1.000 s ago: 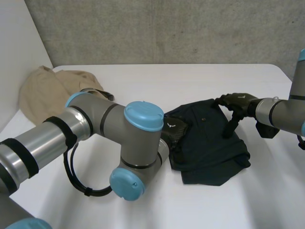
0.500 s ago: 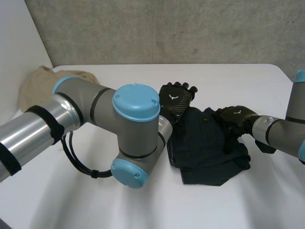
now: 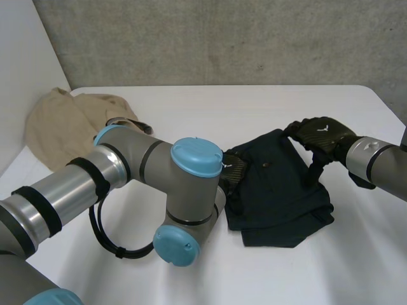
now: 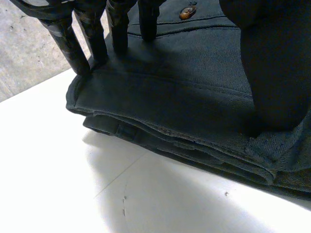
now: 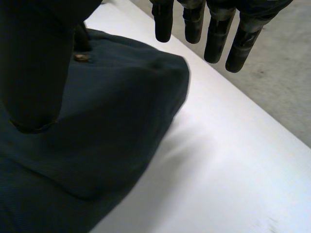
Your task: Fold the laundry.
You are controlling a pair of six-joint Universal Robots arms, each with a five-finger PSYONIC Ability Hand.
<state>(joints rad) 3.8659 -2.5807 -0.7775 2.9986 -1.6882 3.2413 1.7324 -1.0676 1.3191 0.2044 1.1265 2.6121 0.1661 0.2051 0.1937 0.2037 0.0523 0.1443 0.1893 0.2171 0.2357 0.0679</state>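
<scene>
left hand (image 3: 234, 173) mostly behind its own arm (image 3: 130, 173)

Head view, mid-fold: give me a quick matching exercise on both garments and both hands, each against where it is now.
Things:
1. dark garment
2. beige garment
3. left hand
4. right hand

Places:
A. bunched at the table's far left corner, away from both hands
B. at the dark garment's far right corner
C. lying in layers between the two hands
D. straight fingers on the dark garment's left edge

Pairs: 1-C, 2-A, 3-D, 4-B
</scene>
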